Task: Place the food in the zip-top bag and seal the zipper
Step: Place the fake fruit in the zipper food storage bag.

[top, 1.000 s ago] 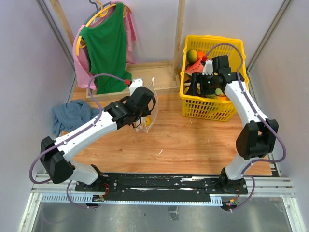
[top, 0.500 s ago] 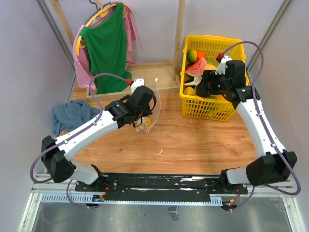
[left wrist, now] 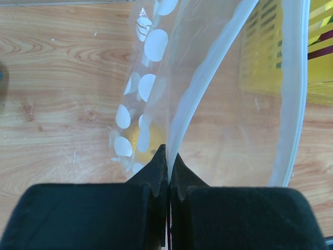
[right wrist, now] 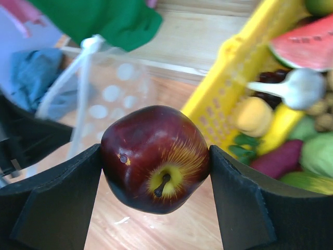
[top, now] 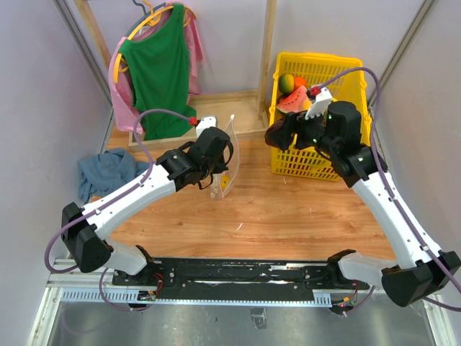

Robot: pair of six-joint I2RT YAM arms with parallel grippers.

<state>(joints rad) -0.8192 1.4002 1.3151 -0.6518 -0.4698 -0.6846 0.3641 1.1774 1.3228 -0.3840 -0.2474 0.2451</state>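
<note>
There were two robot arms, and each had one end effector. There was one clear plastic zip-top bag with white dots [left wrist: 148,101], and one yellow plastic basket [top: 310,164] of toy food. Both were on the wooden surface [top: 274,209].

The left end effector [left wrist: 167,156] was closed tight on the edge of the zip-top bag. Its two black fingers were pressed together with the thin plastic between them. It held the bag up with the mouth wide open. The pale zipper strip [left wrist: 207,75] ran up from the fingers, and a second pale strip curved along the far side of the mouth. Something yellow [left wrist: 143,139] showed through the bottom of the bag, but I could not tell what it was.

The right end effector [right wrist: 155,174] was gripping one dark red round toy fruit [right wrist: 156,151] with a yellow patch around its stem. The fruit sat right between the two black fingers, and both touched its sides. From above, this end effector [top: 283,134] was up in the air at the left rim of the basket. The bag [top: 225,164] was to its left, near but not touching.

In the basket I counted one red watermelon slice [right wrist: 307,41], one white garlic bulb [right wrist: 296,87] and one green-orange mango [top: 287,81], among other toy foods.

One blue cloth [top: 104,173] lay at the far left of the surface.
</note>
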